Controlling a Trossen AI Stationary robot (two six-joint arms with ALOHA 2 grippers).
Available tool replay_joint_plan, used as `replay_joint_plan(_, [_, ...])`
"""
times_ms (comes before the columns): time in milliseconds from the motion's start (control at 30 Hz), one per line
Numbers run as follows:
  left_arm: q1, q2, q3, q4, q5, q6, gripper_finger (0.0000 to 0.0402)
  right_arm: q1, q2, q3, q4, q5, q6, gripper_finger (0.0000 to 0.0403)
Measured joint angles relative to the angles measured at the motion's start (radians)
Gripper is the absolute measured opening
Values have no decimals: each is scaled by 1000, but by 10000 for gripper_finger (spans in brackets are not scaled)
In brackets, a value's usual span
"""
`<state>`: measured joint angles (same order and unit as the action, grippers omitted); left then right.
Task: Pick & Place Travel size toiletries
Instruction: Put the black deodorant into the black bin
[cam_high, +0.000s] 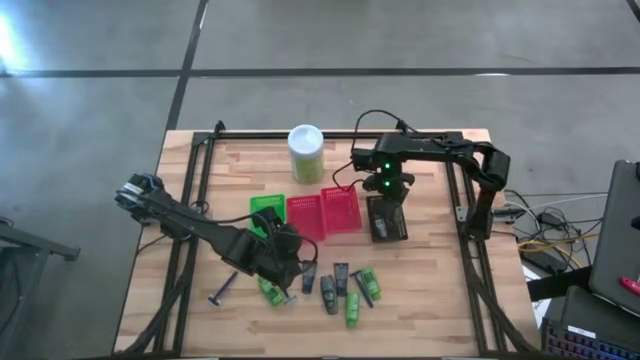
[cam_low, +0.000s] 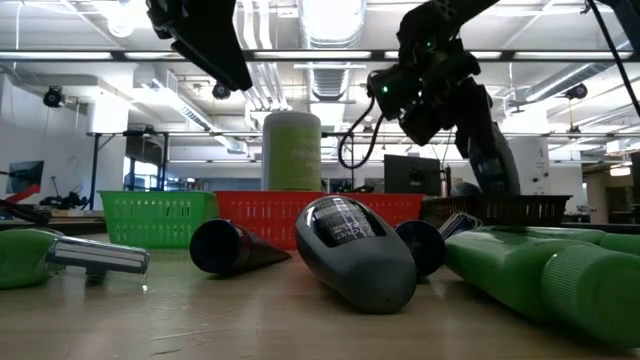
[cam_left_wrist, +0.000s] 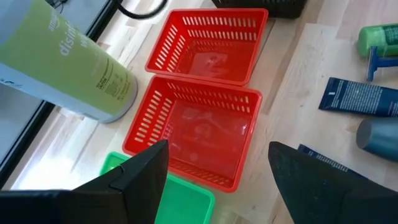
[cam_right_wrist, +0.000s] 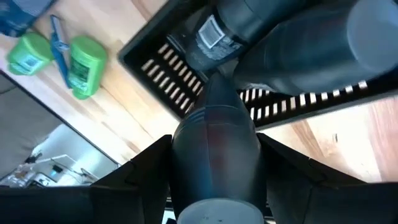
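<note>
Several travel size toiletries lie near the table's front edge: green tubes (cam_high: 352, 308), dark grey bottles (cam_high: 328, 295) and razors. My left gripper (cam_high: 278, 252) hangs open above their left end, by the green basket (cam_high: 265, 205); its wrist view shows nothing between the fingers of my left gripper (cam_left_wrist: 217, 155). My right gripper (cam_high: 385, 200) is over the dark basket (cam_high: 388, 232) and shut on a dark grey oval bottle (cam_right_wrist: 214, 143). Two more dark bottles (cam_right_wrist: 323, 56) lie inside that basket. My right gripper pinches the dark grey bottle by its two opposite sides (cam_right_wrist: 186, 155) between the two fingers. The fingers come steeply from above, and the bottle lies along them. Its far end (cam_right_wrist: 219, 93) points down over the dark basket's rim (cam_right_wrist: 149, 62); whether it touches the bottles inside I cannot tell.
Two red baskets (cam_high: 323, 212) stand side by side between the green and dark baskets. A tall pale-green canister (cam_high: 306, 152) with a white lid stands behind them. A black frame (cam_high: 195, 200) runs around the table's edges. Bare wood lies at the far left.
</note>
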<state>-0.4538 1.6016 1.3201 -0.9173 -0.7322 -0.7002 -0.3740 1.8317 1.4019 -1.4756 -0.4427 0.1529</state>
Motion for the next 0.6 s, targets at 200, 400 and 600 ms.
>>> replay_joint_plan(200, [0,0,0,0,-21,0,280,18,-84,51,19,109,104,204])
replay_joint_plan(400, [-1,0,0,-3,-51,0,280,155,-303,-15,245,457,470,196])
replay_joint_plan(600, [14,-17,0,-11,-70,32,280,325,-479,-196,397,553,753,205])
